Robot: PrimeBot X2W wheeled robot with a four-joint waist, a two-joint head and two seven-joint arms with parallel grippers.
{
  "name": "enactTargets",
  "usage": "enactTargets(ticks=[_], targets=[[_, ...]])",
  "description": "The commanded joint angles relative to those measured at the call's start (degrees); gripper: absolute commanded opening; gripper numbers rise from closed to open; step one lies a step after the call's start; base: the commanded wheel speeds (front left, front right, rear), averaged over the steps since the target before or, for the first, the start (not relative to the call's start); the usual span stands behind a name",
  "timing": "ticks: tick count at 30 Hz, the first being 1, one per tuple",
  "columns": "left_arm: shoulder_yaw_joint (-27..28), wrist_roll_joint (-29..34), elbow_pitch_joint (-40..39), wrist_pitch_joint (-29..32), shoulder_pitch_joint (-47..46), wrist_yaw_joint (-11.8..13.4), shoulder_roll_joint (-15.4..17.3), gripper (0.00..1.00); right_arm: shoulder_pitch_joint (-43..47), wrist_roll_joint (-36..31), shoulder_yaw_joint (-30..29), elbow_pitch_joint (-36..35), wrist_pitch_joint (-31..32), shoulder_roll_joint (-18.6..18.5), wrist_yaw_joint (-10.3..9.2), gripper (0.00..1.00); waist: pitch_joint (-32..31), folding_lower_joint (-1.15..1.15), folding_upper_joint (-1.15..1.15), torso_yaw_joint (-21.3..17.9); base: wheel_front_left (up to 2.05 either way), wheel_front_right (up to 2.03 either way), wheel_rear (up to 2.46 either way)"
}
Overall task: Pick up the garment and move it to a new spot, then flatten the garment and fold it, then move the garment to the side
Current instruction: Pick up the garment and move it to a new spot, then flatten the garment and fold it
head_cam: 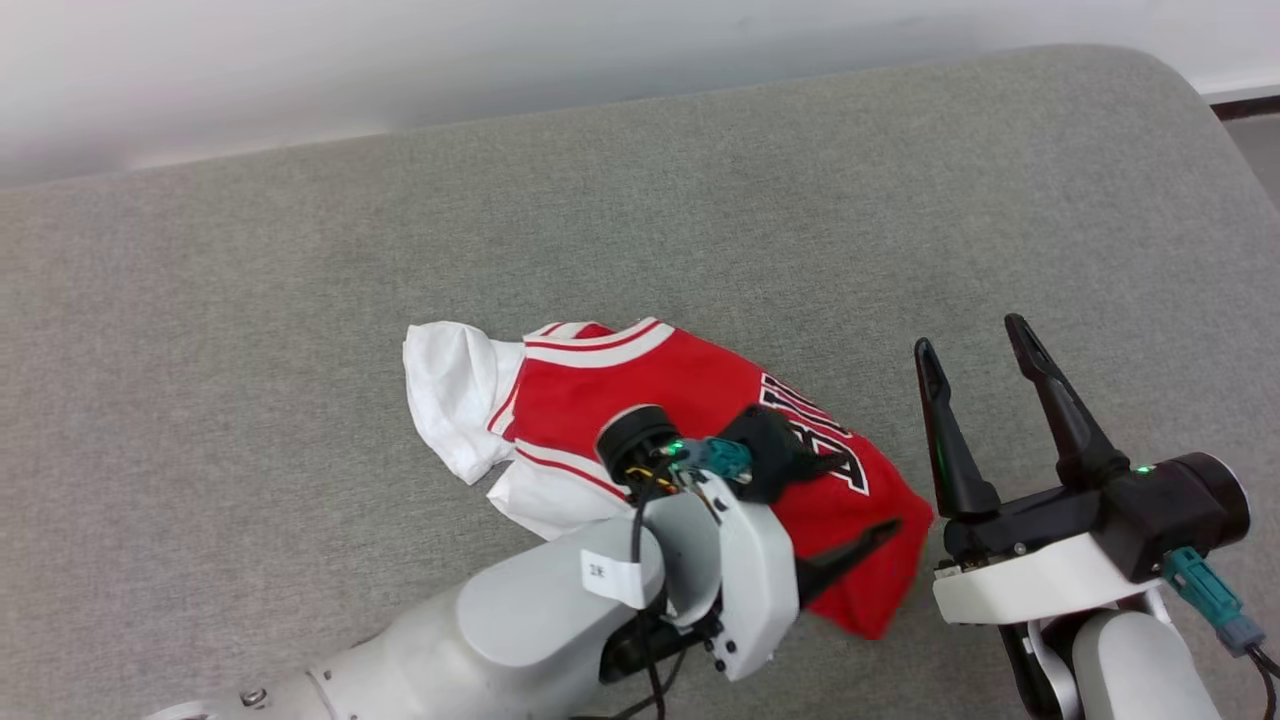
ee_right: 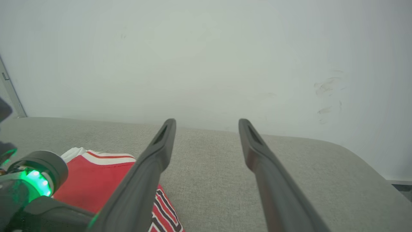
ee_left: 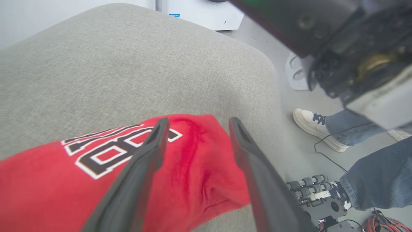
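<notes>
The garment, a red jersey with white sleeves and black lettering, lies rumpled and partly doubled over on the grey cushion. My left gripper hovers over its right red corner with the fingers pointing right and standing open, nothing pinched. The left wrist view has the open left gripper spread above the red cloth near the lettering. Just right of the garment, my right gripper is open and empty with its fingers pointing away. My right gripper faces the wall, with the garment at lower left.
The cushion's rounded right edge drops to the floor. A person's white shoe and a jeans leg stand on the floor beside it, with cables nearby. A pale wall runs behind the cushion.
</notes>
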Motion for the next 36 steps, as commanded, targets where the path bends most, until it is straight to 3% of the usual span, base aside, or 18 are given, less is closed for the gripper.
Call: enactTargets(ticks=[1,6,7,10,15,21,25,36], targets=[[0.2,0.3,0.6,-0.9,0.2,0.0,0.6,1.00,0.6,0.1,-0.1,0.1,-0.1,0.1,-0.02,1.00,-0.3,0.01,0.00,0.4,0.00,0.00,0.00],[4.3,-0.5,4.8,-8.8,0.2,1.1,2.7,1.00,1.1,-0.2,-0.7,0.0,-0.1,0.1,-0.02,1.00,-2.4,0.01,0.00,2.2,0.00,0.00,0.00],[8.2,-0.5,6.2,-11.9,0.5,3.3,4.9,1.00,1.7,-0.6,-1.3,0.0,-0.1,0.1,-0.02,1.00,-3.8,0.01,0.00,3.7,0.00,0.00,0.00],[13.1,0.6,5.8,-13.2,1.7,6.5,8.1,1.00,2.3,-0.8,-1.8,0.0,-0.1,0.1,-0.02,1.00,-5.4,0.01,0.00,5.3,0.00,0.00,0.00],[28.2,3.7,-1.7,-13.4,9.3,12.0,13.0,1.00,3.3,-1.3,-3.0,-0.1,-0.1,0.1,-0.02,1.00,-7.2,0.01,0.00,7.5,0.00,0.00,0.00],[39.8,11.2,-11.7,-13.4,23.7,14.7,16.6,1.00,4.2,-1.6,-3.5,-0.5,-0.1,0.1,-0.02,1.00,-8.3,0.01,0.00,8.8,0.00,0.00,0.00],[45.1,15.7,-17.5,-13.4,32.9,15.6,16.1,1.00,4.6,-1.3,-3.6,-0.8,-0.1,0.1,-0.02,1.00,-8.5,0.01,0.00,9.1,0.00,0.00,0.00],[48.2,21.2,-22.4,-13.4,45.2,13.6,9.7,1.00,5.6,-0.8,-3.1,-0.5,-0.1,0.1,-0.02,1.00,-8.9,0.01,0.00,8.9,0.00,0.00,0.00]])
